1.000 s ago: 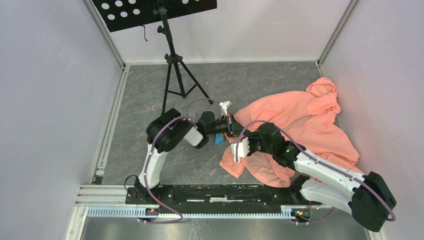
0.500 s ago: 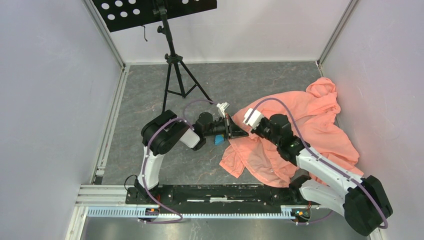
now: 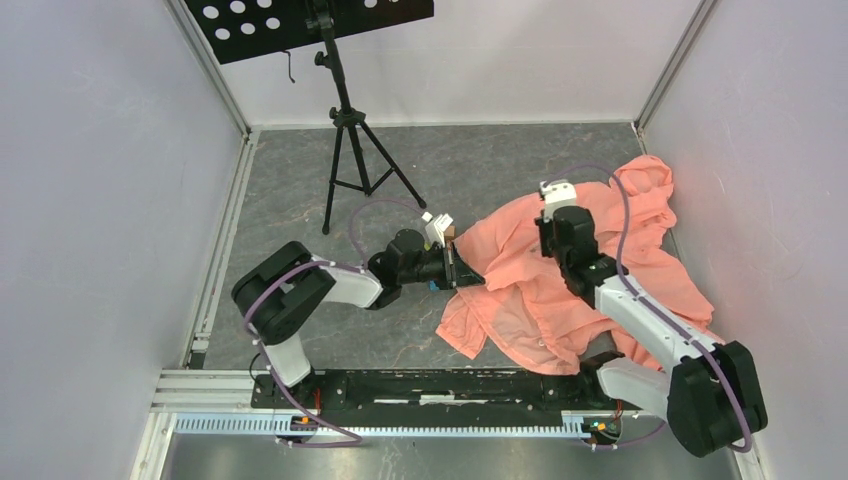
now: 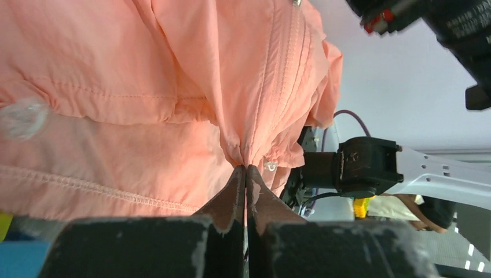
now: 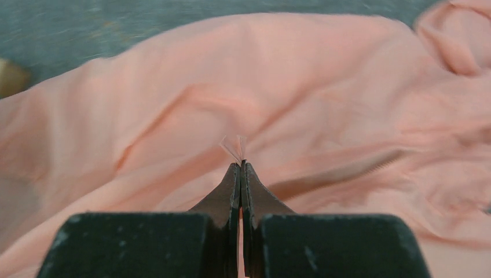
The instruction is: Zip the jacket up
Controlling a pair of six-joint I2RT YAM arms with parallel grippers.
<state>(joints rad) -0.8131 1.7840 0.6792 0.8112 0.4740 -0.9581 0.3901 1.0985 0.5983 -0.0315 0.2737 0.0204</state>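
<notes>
Right of the black tripod music stand [image 3: 345, 130], the large salmon-orange thin-fabric hooded jacket [image 3: 640, 260] lies rumpled on the grey mottled table surface [image 3: 300, 200], with its hood at the end farthest from the stand. The left gripper [image 4: 245, 174] has its jaws pressed together on a gathered pinch of fabric at the jacket edge nearest the stand, where the stitched front zipper line [image 4: 282, 69] runs down toward the hem. The right gripper [image 5: 240, 167], farther from the stand over the jacket's middle, is clamped on a small pale translucent tab [image 5: 233, 146]. That wrist view is blurred, so this is probably the zipper pull, though I cannot be sure. To do the step well, the left claw should act as a fixed anchor, holding the hem taut. The right should draw the tab straight along the zipper line, away from the stand and low over the cloth. Only the tab's tip sits in the jaws, so a sideways tug could slip it free or catch loose fabric in the teeth.
</notes>
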